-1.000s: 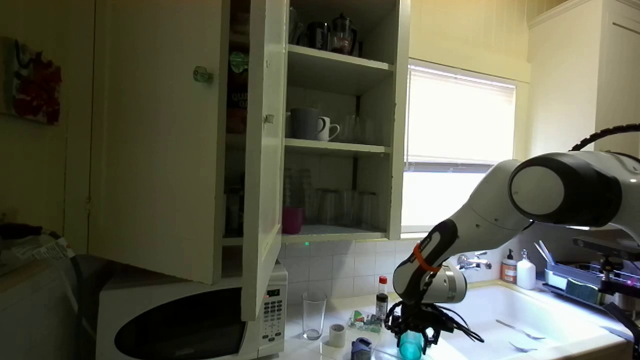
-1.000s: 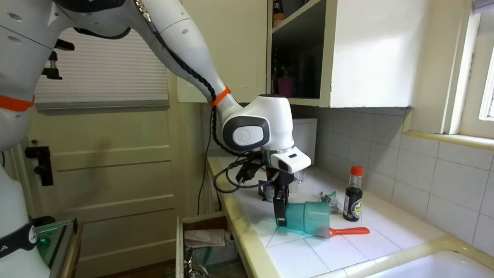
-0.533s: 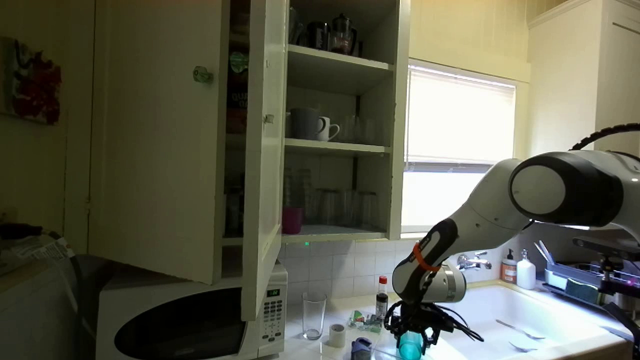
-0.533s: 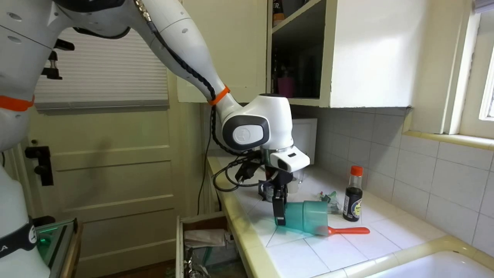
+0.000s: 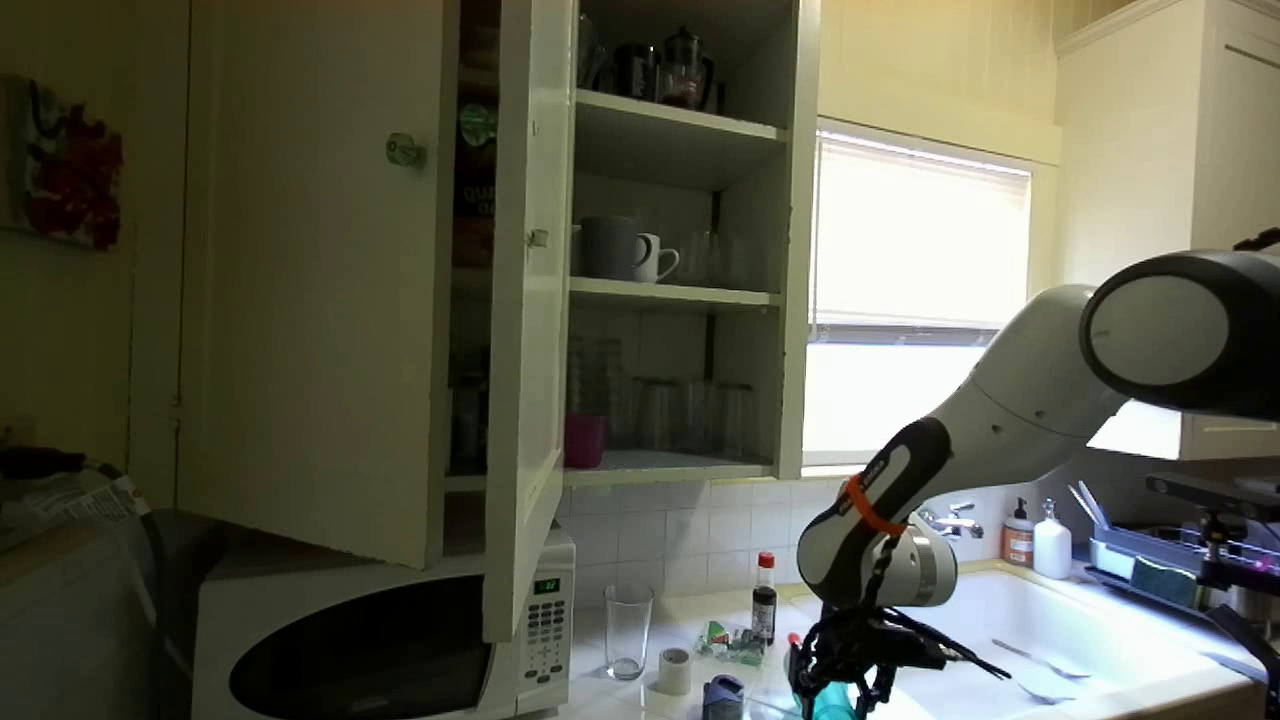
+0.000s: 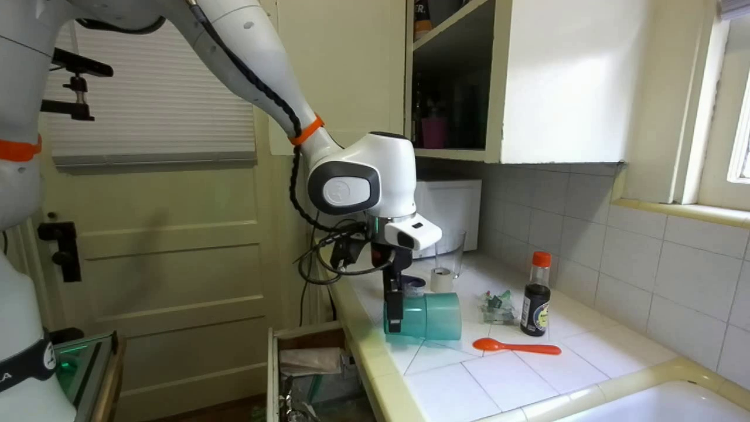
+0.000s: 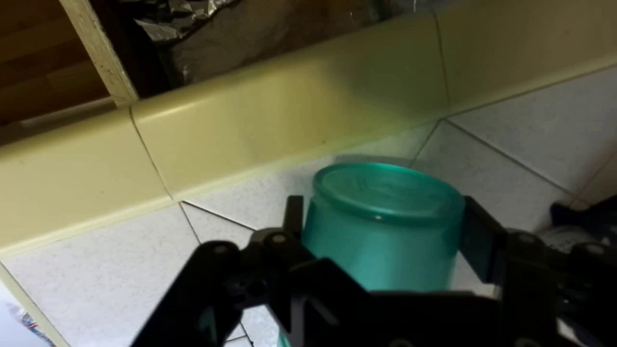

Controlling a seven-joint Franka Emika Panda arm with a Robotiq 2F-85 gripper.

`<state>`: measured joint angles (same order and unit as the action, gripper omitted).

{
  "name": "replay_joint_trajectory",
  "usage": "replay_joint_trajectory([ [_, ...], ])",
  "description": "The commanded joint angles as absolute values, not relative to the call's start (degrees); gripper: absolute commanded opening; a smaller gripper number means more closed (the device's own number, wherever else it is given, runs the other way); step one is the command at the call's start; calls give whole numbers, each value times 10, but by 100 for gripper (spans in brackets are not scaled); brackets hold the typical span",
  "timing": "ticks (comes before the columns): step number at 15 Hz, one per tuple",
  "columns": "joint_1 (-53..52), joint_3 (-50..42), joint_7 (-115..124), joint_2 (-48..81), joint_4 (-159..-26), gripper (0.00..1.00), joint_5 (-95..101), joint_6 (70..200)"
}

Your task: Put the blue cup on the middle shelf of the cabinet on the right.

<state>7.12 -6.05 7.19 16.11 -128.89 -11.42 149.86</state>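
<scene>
Tool [image 7: 383, 224] pinching blue cup [image 6: 436, 316]; cup tipped horizontal; red spoon [image 6: 518, 347] nearby on tiled counter [image 6: 454, 387].

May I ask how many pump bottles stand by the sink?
2: in an exterior view, a brown bottle and, to its right, a white bottle; the arm may hide others.

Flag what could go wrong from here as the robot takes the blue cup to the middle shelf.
The pincer grips the blue cup near one end, on its side, so it may twist or slip when turned upright.
On the middle shelf, the grey mug and white mug could be knocked.
The open cabinet door beside that shelf might get bumped.
</scene>
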Motion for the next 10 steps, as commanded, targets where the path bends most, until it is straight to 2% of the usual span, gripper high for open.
replay_joint_trajectory([
  [1, 49, -83, 66, 59, -1410, 52, -28, 1546],
  [5, 6, -151, 134, 10, -1493, 52, 170, 1651],
  [10, 16, -199, 195, -7, -1493, 52, 407, 1764],
])
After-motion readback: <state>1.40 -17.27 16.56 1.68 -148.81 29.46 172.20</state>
